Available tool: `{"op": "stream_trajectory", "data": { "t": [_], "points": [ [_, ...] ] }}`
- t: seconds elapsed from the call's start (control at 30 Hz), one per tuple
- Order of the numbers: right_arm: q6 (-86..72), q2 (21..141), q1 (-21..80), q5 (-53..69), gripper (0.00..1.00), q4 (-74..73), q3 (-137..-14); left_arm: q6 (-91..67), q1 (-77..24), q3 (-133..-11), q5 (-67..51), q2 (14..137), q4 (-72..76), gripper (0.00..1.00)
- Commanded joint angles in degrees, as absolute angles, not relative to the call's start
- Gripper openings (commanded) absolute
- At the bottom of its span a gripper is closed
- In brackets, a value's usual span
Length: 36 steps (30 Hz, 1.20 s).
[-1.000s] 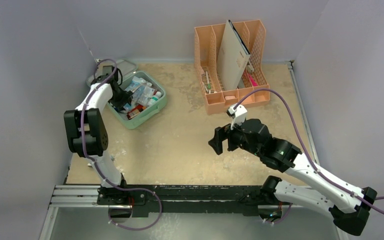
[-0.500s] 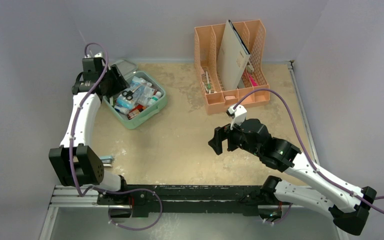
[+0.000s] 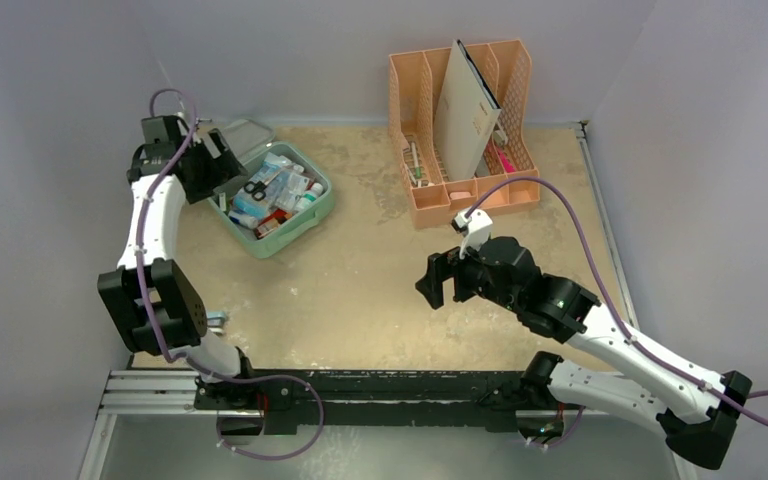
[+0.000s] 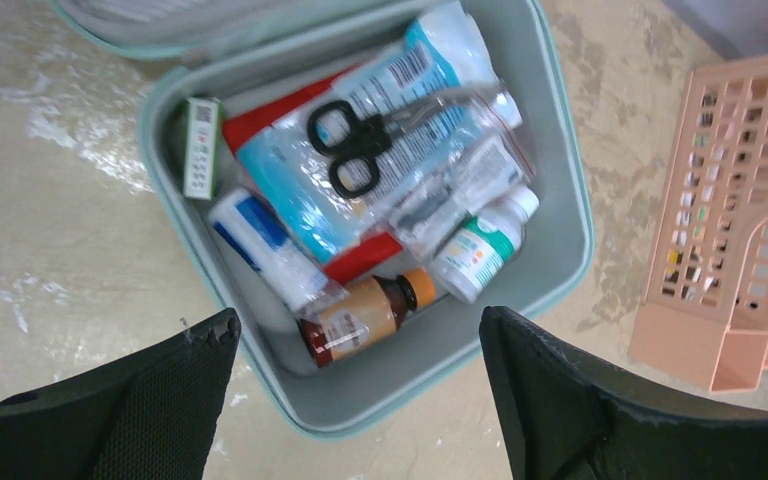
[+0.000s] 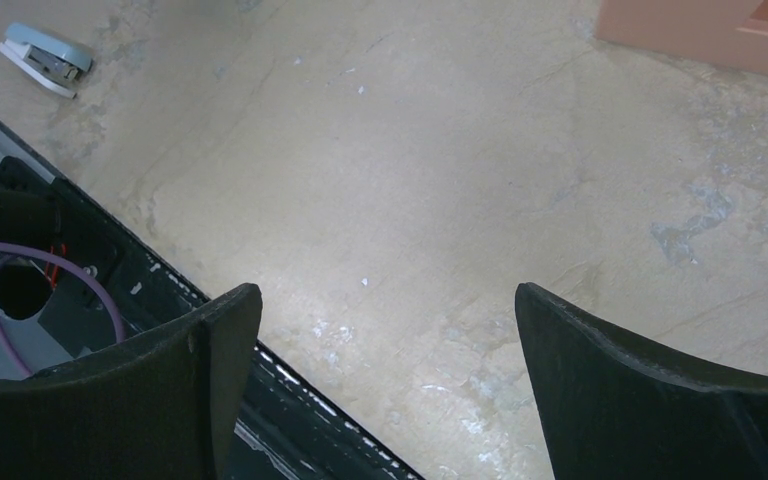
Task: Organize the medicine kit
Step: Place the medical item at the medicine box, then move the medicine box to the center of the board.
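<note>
packing looks done: left tool released, empty, over open medicine kit, far-left corner of counter; right tool released. next: close lid.

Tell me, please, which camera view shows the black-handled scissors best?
The left wrist view: the scissors lie close and unobstructed atop packets in the medicine kit. The top external view shows them only as a tiny dark shape; the right wrist view shows none of them.

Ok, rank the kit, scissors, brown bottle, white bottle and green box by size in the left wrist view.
1. kit
2. scissors
3. brown bottle and white bottle: look alike, not ranked
4. green box
</note>
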<state>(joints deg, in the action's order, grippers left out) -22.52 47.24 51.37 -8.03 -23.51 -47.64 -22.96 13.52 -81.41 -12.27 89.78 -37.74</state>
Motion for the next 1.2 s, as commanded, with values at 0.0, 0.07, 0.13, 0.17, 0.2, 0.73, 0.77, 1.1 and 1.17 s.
{"op": "stream_trajectory", "data": {
  "t": [0.0, 0.07, 0.13, 0.17, 0.2, 0.73, 0.77, 1.1, 1.17],
  "points": [
    [-23.5, 48.1, 51.5, -10.4, 0.99, -22.7, -50.3, -25.7, 19.6, -83.7, -20.1, 91.6, -33.8, 0.88],
    [-25.8, 49.0, 51.5, -12.6, 0.99, -23.4, -51.4, -28.1, 21.9, -81.7, -23.7, 91.4, -29.8, 0.89],
    [-29.4, 49.8, 51.5, -14.8, 0.99, -24.8, -52.7, -29.7, 23.7, -80.6, -27.5, 92.0, -26.3, 0.88],
    [-30.6, 50.0, 51.5, -14.9, 0.99, -24.4, -52.8, -30.1, 24.3, -80.8, -28.5, 92.7, -25.5, 0.87],
    [-31.7, 50.1, 51.5, -14.8, 0.99, -23.6, -52.6, -30.6, 24.9, -81.0, -28.9, 93.5, -25.1, 0.86],
    [-32.4, 55.0, 51.5, -10.2, 0.98, -18.4, -53.3, -25.5, 26.7, -83.5, -23.2, 104.5, -22.6, 0.7],
    [-32.4, 55.0, 51.5, -10.5, 0.98, -18.7, -53.3, -25.2, 26.8, -83.3, -22.4, 104.8, -22.9, 0.68],
    [-33.3, 53.0, 51.5, -12.5, 0.98, -19.4, -52.4, -25.4, 26.6, -83.7, -20.2, 108.2, -26.2, 0.48],
    [-33.7, 52.4, 51.5, -12.6, 0.98, -19.4, -51.9, -25.5, 26.7, -83.5, -21.3, 108.4, -25.9, 0.44]
  ]
}}
